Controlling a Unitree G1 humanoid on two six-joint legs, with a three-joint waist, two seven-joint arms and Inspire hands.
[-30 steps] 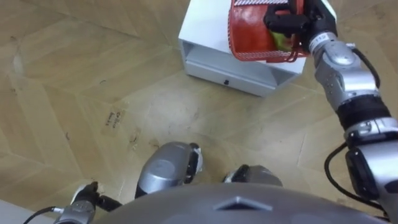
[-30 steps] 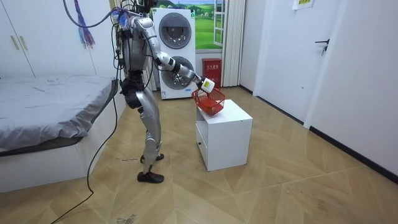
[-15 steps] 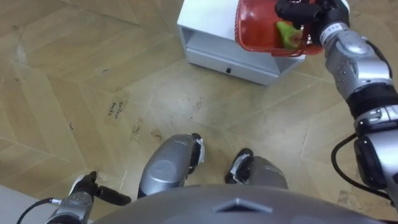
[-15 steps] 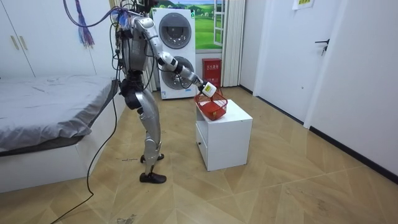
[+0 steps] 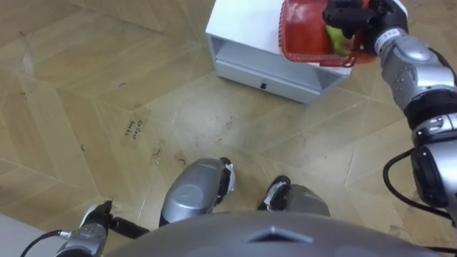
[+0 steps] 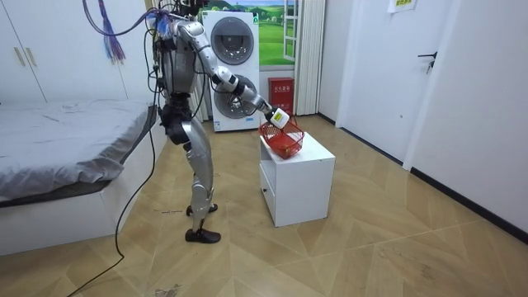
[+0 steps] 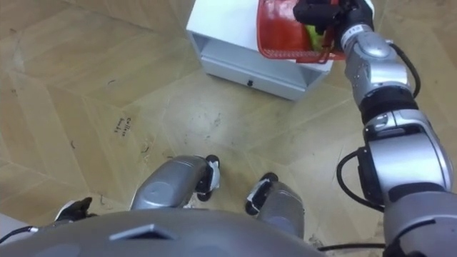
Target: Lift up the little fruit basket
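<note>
The red fruit basket (image 5: 303,32) is over the top of the white cabinet (image 5: 243,28), near its front edge. Something green (image 5: 334,39) lies inside it against a red lining. My right hand (image 5: 353,14) reaches out from the right and is shut on the basket's handle; the room view has the hand (image 6: 276,117) just above the basket (image 6: 282,142). Whether the basket rests on the top or hangs just above it, I cannot tell. My left hand (image 5: 96,220) hangs low at my left side, away from the cabinet.
I stand on a wooden floor facing the cabinet (image 6: 301,177), whose front holds a drawer (image 5: 271,75). A bed (image 6: 66,140) is at the room view's left, a washing machine (image 6: 231,70) behind me, a door (image 6: 429,74) at the right.
My right arm has moved only a little, keeping the basket over the cabinet's top. The basket has levelled from a tilt. The eye view has shifted slightly.
</note>
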